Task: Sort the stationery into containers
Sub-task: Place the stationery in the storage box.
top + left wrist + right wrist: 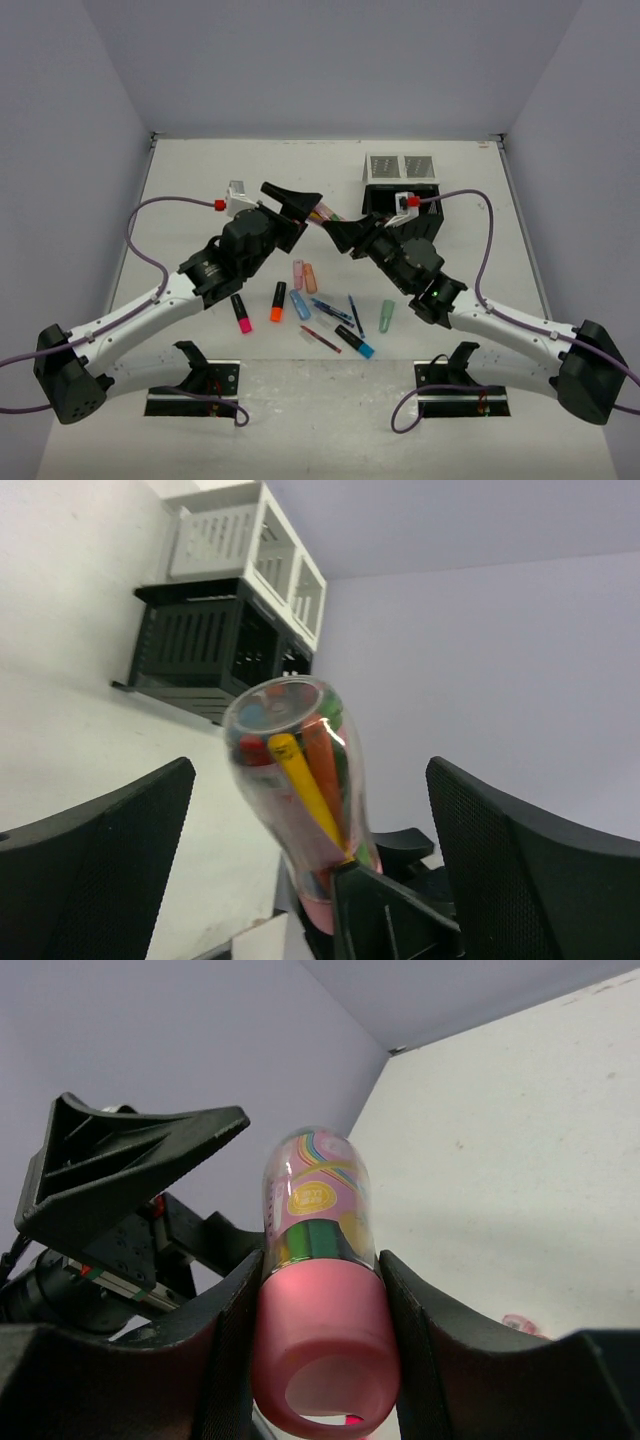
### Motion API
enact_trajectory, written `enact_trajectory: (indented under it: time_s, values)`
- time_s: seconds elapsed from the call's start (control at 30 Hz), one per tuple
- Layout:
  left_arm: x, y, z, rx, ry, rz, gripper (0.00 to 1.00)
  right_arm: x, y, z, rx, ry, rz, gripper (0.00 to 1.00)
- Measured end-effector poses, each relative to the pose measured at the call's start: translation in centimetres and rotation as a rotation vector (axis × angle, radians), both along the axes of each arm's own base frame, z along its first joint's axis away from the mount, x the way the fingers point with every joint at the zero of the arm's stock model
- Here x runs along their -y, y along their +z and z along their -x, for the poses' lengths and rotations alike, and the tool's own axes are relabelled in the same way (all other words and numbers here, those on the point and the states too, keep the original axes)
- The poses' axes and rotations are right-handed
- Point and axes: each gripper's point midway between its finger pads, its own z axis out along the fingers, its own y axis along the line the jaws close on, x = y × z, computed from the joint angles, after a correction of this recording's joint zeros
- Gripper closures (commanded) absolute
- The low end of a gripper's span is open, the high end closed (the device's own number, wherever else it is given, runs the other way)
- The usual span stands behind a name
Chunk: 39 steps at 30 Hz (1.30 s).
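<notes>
My right gripper (343, 230) (322, 1295) is shut on the pink cap of a clear tube (325, 213) (318, 1260) with coloured sticks inside, held above the table. My left gripper (303, 205) (310, 780) is open, its fingers wide apart on either side of the tube's clear end (290, 750) without touching it. On the table below lie a pink highlighter (240, 313), an orange one (277, 301), a blue one (299, 304), a peach one (310, 278), a mint one (386, 316), thin blue pens (335, 312) and a red pen (320, 339). The black mesh organizer (400, 185) (215, 630) stands behind.
The organizer's two pale compartments (398, 166) are at the back and the dark ones nearer the right arm. A black-and-blue highlighter (355, 342) lies near the front. Grey walls close in the table on three sides. Both arm bases (195, 385) sit at the near edge.
</notes>
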Motion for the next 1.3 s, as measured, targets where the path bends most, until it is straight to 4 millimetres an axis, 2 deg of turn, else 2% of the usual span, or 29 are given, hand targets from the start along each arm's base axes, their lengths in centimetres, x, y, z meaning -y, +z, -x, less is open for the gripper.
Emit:
enact_trajectory:
  time_s: [0.07,0.17,0.3,0.4,0.43,0.5,0.57,0.63,0.7,0.8,0.87,0.93,1.0,1.1,1.3]
  values:
    - [-1.7,-0.5,-1.1,-0.017,0.033,-0.048,0.0,0.8,-0.4,-0.8,-0.027,-0.038,0.047,1.0]
    - [-5.7,-1.1,-3.4,-0.036,0.132,-0.124,0.0,3.0,-0.3,-2.0,-0.049,-0.114,0.106,1.0]
    - [-10.5,-1.9,-4.9,-0.062,0.224,-0.242,0.0,8.1,0.8,-5.3,-0.09,-0.266,0.185,1.0]
    - [-12.2,-1.5,-5.2,-0.051,0.231,-0.341,0.0,12.7,1.9,-8.8,-0.137,-0.41,0.273,1.0]
    - [-12.5,-1.3,-5.1,-0.047,0.215,-0.402,0.0,14.0,1.3,-9.8,-0.184,-0.434,0.339,1.0]
    - [-12.6,-0.1,-5.4,-0.016,0.188,-0.476,0.0,15.0,3.4,-12.2,-0.193,-0.454,0.392,1.0]
    - [-12.7,0.7,-5.6,0.011,0.149,-0.576,0.0,16.0,3.7,-14.5,-0.253,-0.465,0.498,1.0]
    - [-13.0,0.8,-5.5,0.024,0.108,-0.672,0.0,15.7,4.9,-17.5,-0.262,-0.456,0.574,1.0]
    - [-13.4,0.3,-5.2,0.022,0.071,-0.753,0.0,15.1,4.2,-20.3,-0.27,-0.444,0.64,1.0]
    - [-14.3,-0.9,-4.1,0.002,0.018,-0.859,0.0,15.1,-0.6,-21.2,-0.384,-0.392,0.781,1.0]
    - [-14.9,-1.5,-3.2,-0.005,-0.007,-0.906,0.0,15.1,-3.1,-21.7,-0.447,-0.361,0.856,1.0]
    - [-15.4,-1.7,-2.4,-0.007,-0.026,-0.94,0.0,15.1,-5.0,-22.2,-0.496,-0.335,0.912,1.0]
    - [-15.8,-1.6,-1.8,-0.003,-0.036,-0.963,0.0,15.0,-6.1,-22.7,-0.518,-0.32,0.944,1.0]
    - [-16.5,-1.8,-1.3,-0.001,-0.041,-0.998,0.0,15.4,-6.4,-23.0,-0.524,-0.319,0.978,1.0]
    - [-17.6,-3.6,-0.4,-0.033,-0.055,-1.062,0.0,16.3,-5.2,-23.5,-0.503,-0.337,0.996,1.0]
